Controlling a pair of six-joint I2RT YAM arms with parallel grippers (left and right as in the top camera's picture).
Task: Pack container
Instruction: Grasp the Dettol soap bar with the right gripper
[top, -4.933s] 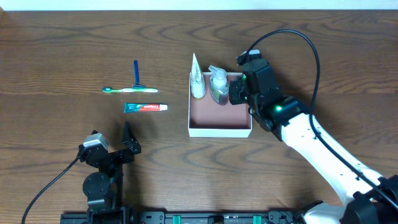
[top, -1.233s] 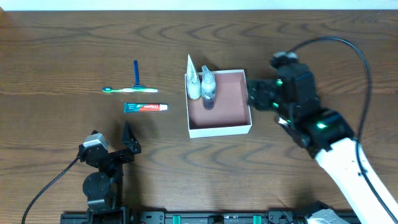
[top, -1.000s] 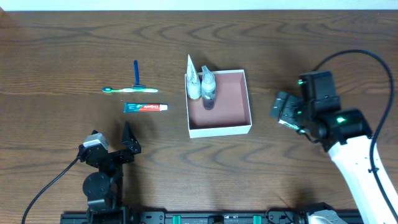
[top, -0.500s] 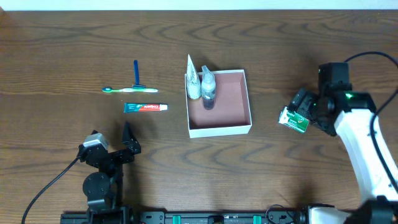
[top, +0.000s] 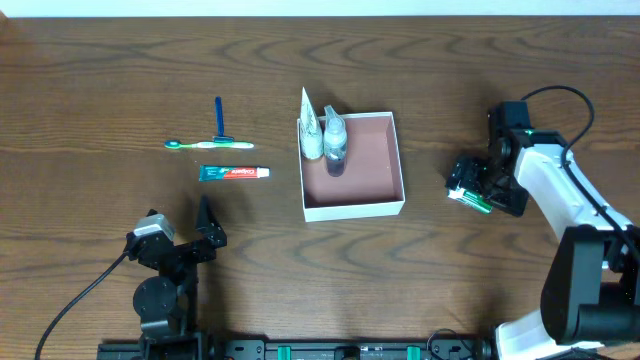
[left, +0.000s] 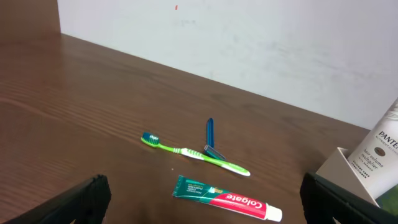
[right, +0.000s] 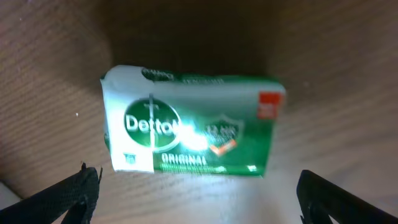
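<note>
The container (top: 368, 165) sits in the middle of the table (top: 100, 70), square and open at the top, with white walls and a pinkish-brown floor. A white tube (top: 312, 130) stands in its far left corner, and a clear bottle (top: 334, 145) stands just beside the tube. The rest of the floor is bare.

Well apart to the right of the container, the right hand (top: 472, 183) hangs over a green-and-white soap box (top: 468, 196) that lies flat on the table. In the right wrist view the soap box (right: 189, 134) lies face up between the two fingertips (right: 78, 193). They are spread wide and neither touches it, so the hand holds nothing.

The left hand (top: 180, 225) is at the near left of the table, its fingers (left: 81, 196) wide apart and empty.

To the left of the container lie a toothbrush (top: 208, 145), a blue razor (top: 219, 120) and a tube of toothpaste (top: 233, 173). The razor's head meets the toothbrush handle and its handle points to the far side. The toothpaste lies just on the near side of the toothbrush, parallel to it and apart from it.
</note>
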